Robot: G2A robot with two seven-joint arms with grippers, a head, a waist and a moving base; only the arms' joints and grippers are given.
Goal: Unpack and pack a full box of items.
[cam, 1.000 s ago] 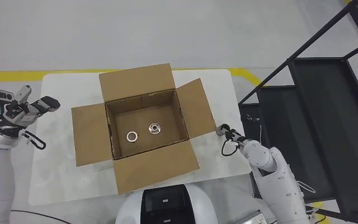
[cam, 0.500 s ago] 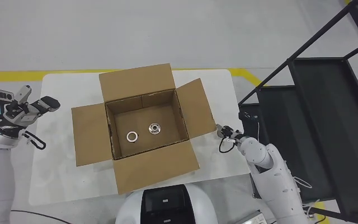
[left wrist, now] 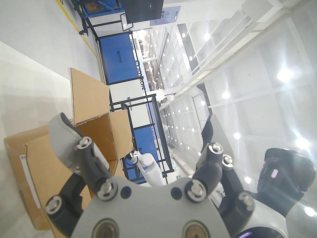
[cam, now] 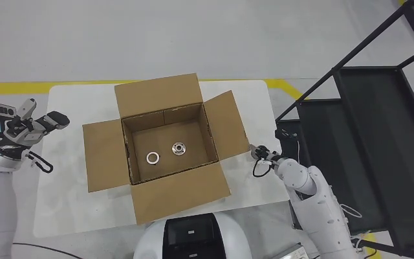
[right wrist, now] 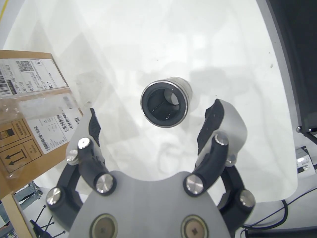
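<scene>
Hovering our spread right gripper at steel cylindrical bushing on white table | bare room between brown cardboard box and table edge | bore faces us, long axis away | left gripper spread

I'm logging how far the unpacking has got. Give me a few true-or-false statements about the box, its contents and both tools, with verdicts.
1. The box has its flaps open. True.
2. The box holds three items. False: two metal rings lie on its floor.
3. The right tool is shut on the metal cylinder. False: it is open, and the cylinder rests ungripped on the table.
4. The metal cylinder is outside the box. True.
5. The left tool is open. True.
</scene>
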